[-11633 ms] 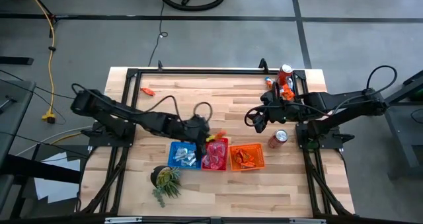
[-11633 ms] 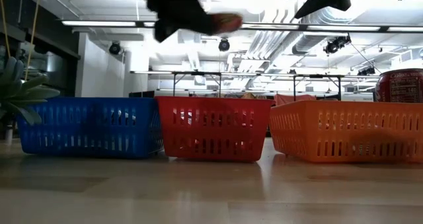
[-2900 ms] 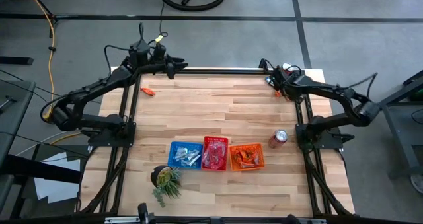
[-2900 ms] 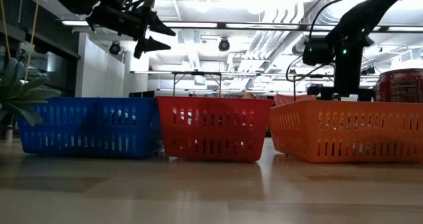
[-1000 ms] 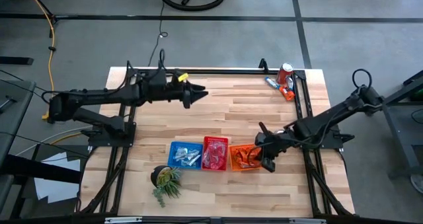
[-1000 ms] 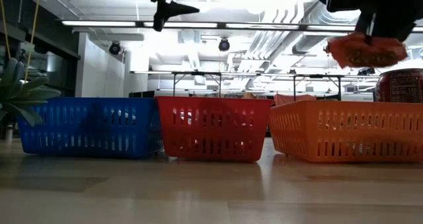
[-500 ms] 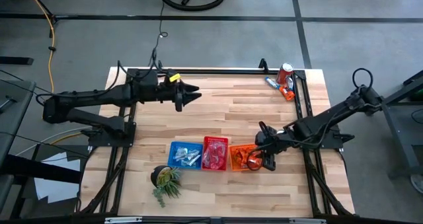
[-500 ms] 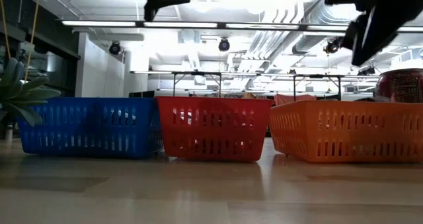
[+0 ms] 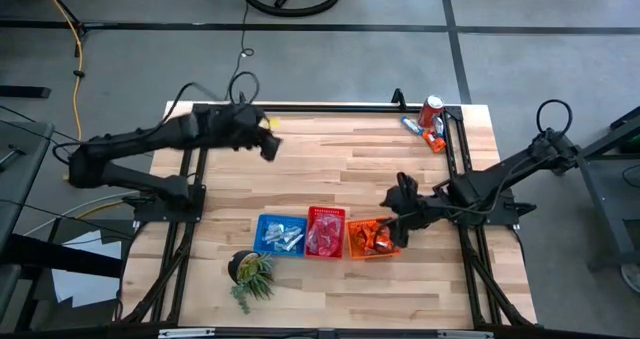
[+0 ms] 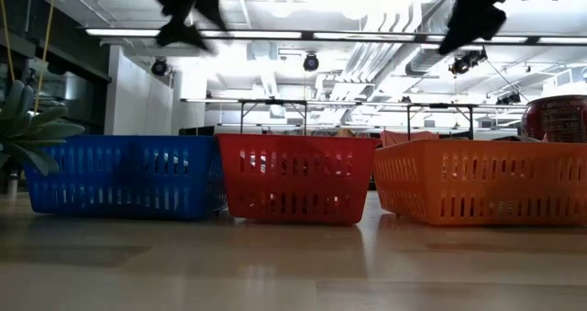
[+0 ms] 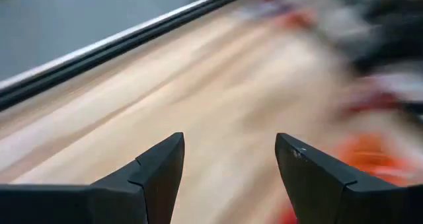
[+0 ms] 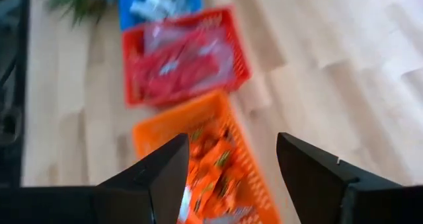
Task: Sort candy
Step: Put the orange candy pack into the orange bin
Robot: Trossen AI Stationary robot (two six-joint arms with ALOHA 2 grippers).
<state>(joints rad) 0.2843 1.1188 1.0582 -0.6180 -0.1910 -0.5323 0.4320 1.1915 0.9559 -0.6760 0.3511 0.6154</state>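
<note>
Right gripper [image 9: 402, 201] hangs with fingers apart and empty over the orange basket [image 9: 372, 238], centre-right of the high view.
Left gripper [image 9: 268, 146], also spread and empty, sits at upper left above bare table [image 9: 340, 169]. Sorted candy fills 3 baskets in a row at lower centre: blue basket [image 9: 279, 233], red basket [image 9: 325, 232], orange. Loose candy [image 9: 425, 132] lies at the upper right by a red can [image 9: 431, 107], long axis running diagonally. The packets look light, soft and crinkly, likely slippery; pinching a wrapper edge or across the short width seems safest.
</note>
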